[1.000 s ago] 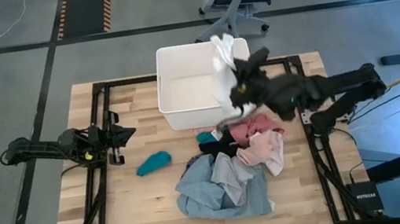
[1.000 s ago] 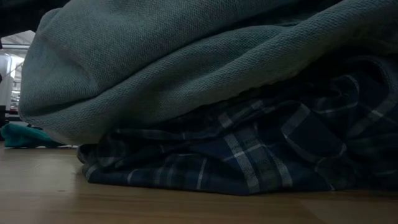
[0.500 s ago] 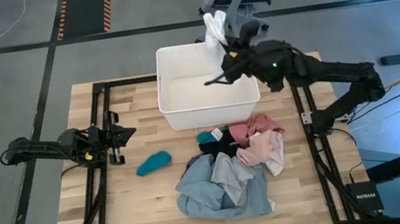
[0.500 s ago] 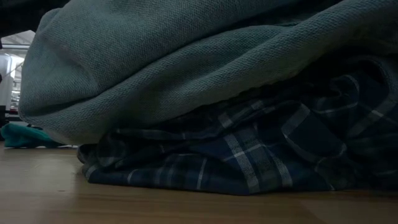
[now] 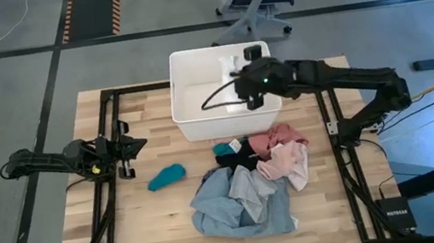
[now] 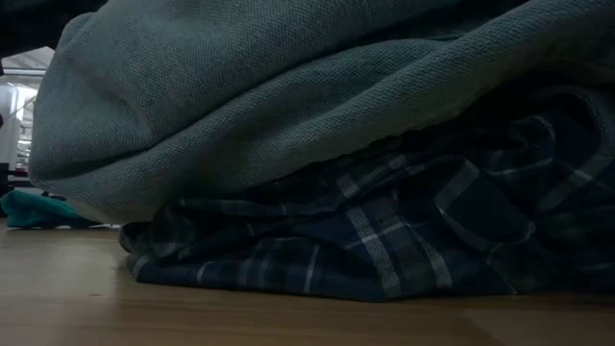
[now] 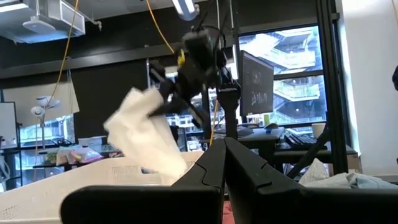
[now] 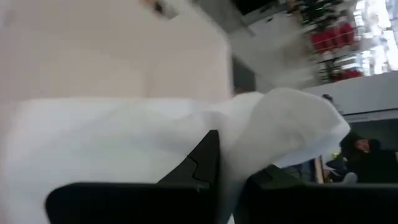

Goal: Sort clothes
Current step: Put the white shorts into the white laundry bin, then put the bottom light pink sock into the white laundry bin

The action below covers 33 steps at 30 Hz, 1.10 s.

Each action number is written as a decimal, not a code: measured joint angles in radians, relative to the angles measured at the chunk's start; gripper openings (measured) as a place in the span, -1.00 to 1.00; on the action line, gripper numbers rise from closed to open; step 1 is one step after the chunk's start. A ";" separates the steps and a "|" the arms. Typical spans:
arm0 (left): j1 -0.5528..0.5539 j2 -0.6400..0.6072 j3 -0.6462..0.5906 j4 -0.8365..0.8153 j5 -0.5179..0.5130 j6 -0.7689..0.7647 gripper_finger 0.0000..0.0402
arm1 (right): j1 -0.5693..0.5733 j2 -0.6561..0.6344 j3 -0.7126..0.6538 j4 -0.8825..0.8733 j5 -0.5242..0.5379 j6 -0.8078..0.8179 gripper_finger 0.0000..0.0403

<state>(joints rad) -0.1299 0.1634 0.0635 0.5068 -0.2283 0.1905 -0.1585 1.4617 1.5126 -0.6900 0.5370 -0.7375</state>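
- My right tool (image 5: 237, 73) hangs over the white bin (image 5: 189, 108), above its far right part, fingers clamped on a white garment (image 5: 228, 61).
- In my right wrist view the white garment (image 8: 273, 130) bunches around my dark fingers (image 8: 205, 162) and drapes out past them, with the bin's pale inside behind it.
- My left wrist view shows that right tool (image 7: 163, 99) from afar, the white garment (image 7: 143, 137) dangling below it over the bin's rim (image 7: 93, 174).
- My left tool (image 5: 136, 146) stays raised near the left edge of the bench (image 5: 163, 224), fingers together and holding nothing.
- A teal piece (image 5: 166, 176) lies on the bench just in front of my left tool, toward the middle.
- The rest of the clothes sit in a heap on the near side of the bin from my right tool: a black piece (image 5: 235, 155), a pink piece (image 5: 285, 163), and the grey-blue shirt (image 5: 230, 210) spread nearest the front edge.
- At bench level, the grey-blue shirt (image 6: 288, 106) lies on top of a blue-and-white plaid shirt (image 6: 384, 240).
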 joint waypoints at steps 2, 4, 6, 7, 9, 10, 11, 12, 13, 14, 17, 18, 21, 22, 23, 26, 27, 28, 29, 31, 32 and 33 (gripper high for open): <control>0.000 0.000 0.000 0.000 0.000 0.000 -0.99 | 0.000 0.010 -0.027 0.000 0.000 0.000 -0.84; 0.000 0.000 0.000 0.000 0.000 0.000 -0.99 | 0.000 0.018 -0.049 -0.002 0.000 0.000 -0.84; 0.000 0.000 0.000 0.000 0.000 0.000 -0.99 | 0.000 0.025 -0.067 -0.001 0.000 0.000 -0.84; 0.000 0.000 0.000 -0.001 0.000 0.000 -0.99 | 0.000 0.030 -0.074 0.000 0.000 0.000 -0.84; 0.000 0.000 0.000 -0.001 0.000 0.000 -0.99 | 0.000 0.045 -0.084 0.001 0.000 0.000 -0.84; 0.000 0.000 0.000 -0.001 0.000 0.000 -0.99 | 0.000 0.054 -0.089 0.001 0.000 0.000 -0.84; 0.000 0.000 0.000 -0.001 0.000 0.000 -0.99 | 0.000 0.065 -0.091 0.001 0.000 0.002 -0.84; 0.000 0.000 0.000 -0.001 0.000 0.000 -0.99 | 0.000 0.076 -0.095 0.001 -0.008 0.008 -0.84; 0.000 0.000 0.000 -0.001 0.000 0.000 -0.99 | 0.000 0.087 -0.097 -0.001 -0.020 0.014 -0.84; 0.000 0.000 0.000 -0.001 0.000 0.000 -0.99 | 0.000 0.099 -0.098 -0.002 -0.035 0.024 -0.84; 0.000 0.000 0.000 -0.001 0.000 0.000 -0.99 | 0.002 0.125 -0.098 0.000 -0.052 0.033 -0.82; 0.000 0.000 0.000 -0.001 0.000 0.000 -0.99 | 0.002 0.129 -0.098 -0.001 -0.052 0.033 -0.80; 0.000 0.000 0.000 -0.002 0.000 0.000 -0.99 | 0.001 0.132 -0.095 -0.004 -0.051 0.031 -0.67; 0.000 0.000 0.000 -0.002 0.000 0.000 -0.99 | 0.001 0.132 -0.085 -0.020 -0.051 0.031 -0.61; 0.000 0.000 0.000 -0.002 0.000 0.000 -0.99 | 0.001 0.133 -0.071 -0.038 -0.051 0.030 -0.54; 0.000 0.000 0.000 -0.004 0.000 -0.001 -0.99 | 0.001 0.132 -0.008 -0.126 -0.106 0.029 -0.33; 0.000 0.000 0.000 -0.008 0.000 -0.005 -0.99 | 0.001 0.132 0.013 -0.155 -0.128 0.029 -0.27; 0.000 0.000 0.000 -0.015 0.000 -0.009 -0.99 | 0.001 0.132 0.031 -0.178 -0.143 0.033 -0.20; 0.000 0.000 0.000 -0.021 0.000 -0.008 -0.99 | 0.001 0.132 0.051 -0.202 -0.150 0.042 -0.15; 0.000 0.000 0.000 -0.029 0.000 -0.004 -0.99 | 0.001 0.132 0.090 -0.254 -0.155 0.058 -0.06; 0.000 0.000 0.000 -0.029 0.000 -0.004 -0.99 | 0.001 0.132 0.110 -0.277 -0.156 0.066 -0.03; 0.000 0.000 0.000 -0.029 0.000 -0.004 -0.99 | 0.001 0.132 0.130 -0.303 -0.156 0.077 0.00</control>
<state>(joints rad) -0.1300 0.1635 0.0635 0.4782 -0.2283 0.1864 -0.1577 1.5940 1.6422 -0.9928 0.3815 -0.6606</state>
